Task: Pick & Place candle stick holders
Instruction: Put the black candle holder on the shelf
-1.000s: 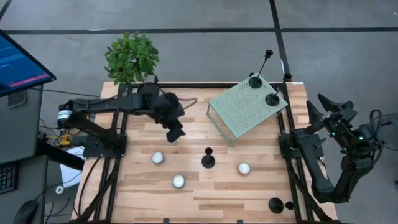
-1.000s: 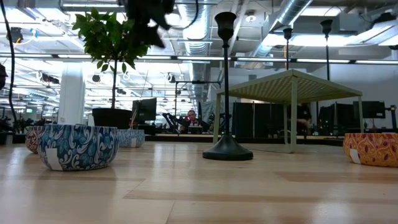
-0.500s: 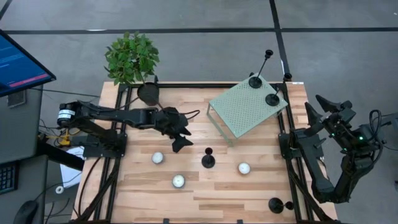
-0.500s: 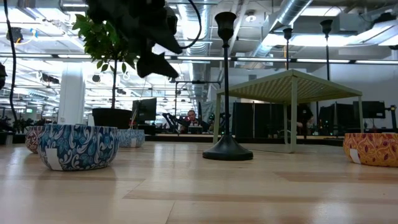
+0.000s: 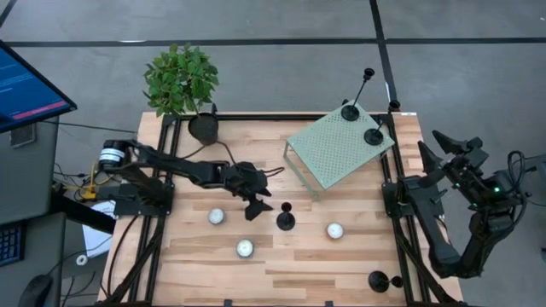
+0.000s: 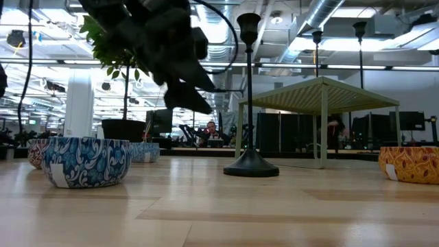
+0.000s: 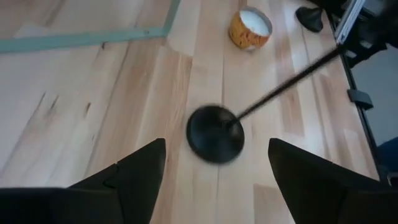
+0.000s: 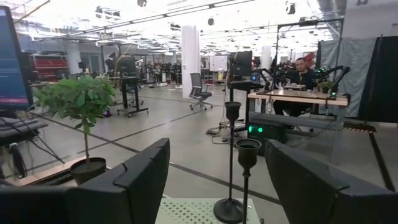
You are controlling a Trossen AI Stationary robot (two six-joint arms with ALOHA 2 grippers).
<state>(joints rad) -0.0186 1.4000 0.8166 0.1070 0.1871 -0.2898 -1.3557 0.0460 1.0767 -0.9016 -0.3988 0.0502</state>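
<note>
A black candle stick holder [image 5: 286, 219] stands upright on its disc base in the middle of the table; its base [image 7: 216, 133] and thin stem [image 6: 248, 89] also show in the left wrist and low views. My left gripper [image 5: 261, 209] hovers open just left of it, slanting down toward the base, fingers [image 7: 140, 171] apart and touching nothing. Two more holders [image 5: 350, 111] [image 5: 373, 135] stand on the green perforated rack [image 5: 333, 158]. My right gripper [image 8: 217, 148] waits open and raised beyond the table's right edge [image 5: 437, 143].
Three white tealights in patterned cups [image 5: 217, 217] [image 5: 245, 248] [image 5: 334, 230] sit around the middle holder. A potted plant [image 5: 203, 128] stands at the far left corner. Another black holder [image 5: 378, 280] stands at the near right corner. Bare wood lies between rack and candles.
My left gripper has come down and gone toward the table's right and near edges, from beside the plant pot to just left of the middle holder, tipping up from steeply downward to a shallower slant. The holders and candles have stayed put.
</note>
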